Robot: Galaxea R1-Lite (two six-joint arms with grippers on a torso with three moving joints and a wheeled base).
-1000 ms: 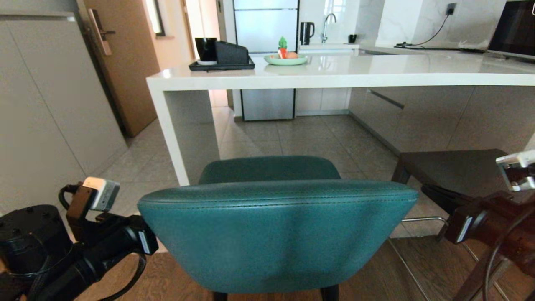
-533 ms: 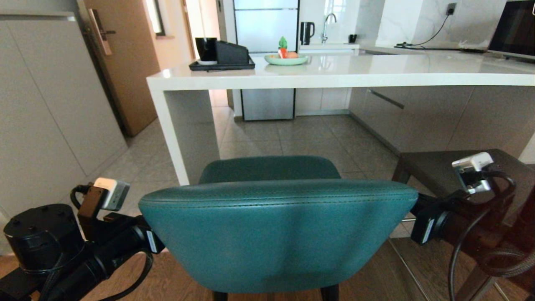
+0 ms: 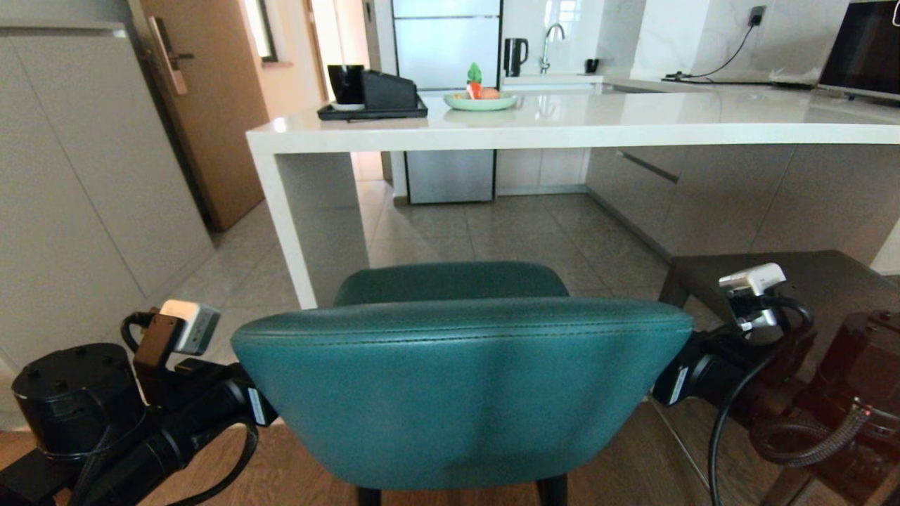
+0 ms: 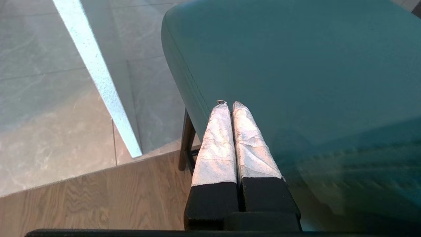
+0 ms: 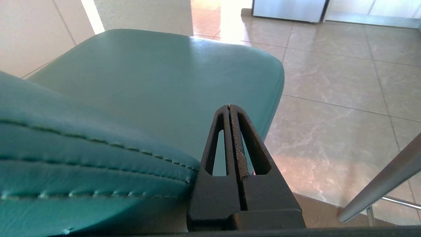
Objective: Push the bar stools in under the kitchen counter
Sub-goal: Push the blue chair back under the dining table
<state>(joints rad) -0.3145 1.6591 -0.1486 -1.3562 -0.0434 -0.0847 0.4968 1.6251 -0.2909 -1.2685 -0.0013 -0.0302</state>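
Teal stool [image 3: 460, 386]: facing the desk [image 3: 562, 126], not yet under it.
Left hand [image 4: 229, 106]: pressed together, at the backrest's left edge.
Right hand [image 5: 229, 108]: together, at its right edge.

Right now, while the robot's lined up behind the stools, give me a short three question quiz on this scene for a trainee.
1. True or false: the teal stool is already tucked under the kitchen counter.
2. Multiple choice: how are the left claw and right claw set? A) both open B) both shut C) one open, one shut
3. Fill in: the green plate sits on the ____.

Key:
1. False; it stands short of the counter.
2. B; each claw has its fingers pressed together, one at each side of the stool's back.
3. Kitchen counter.
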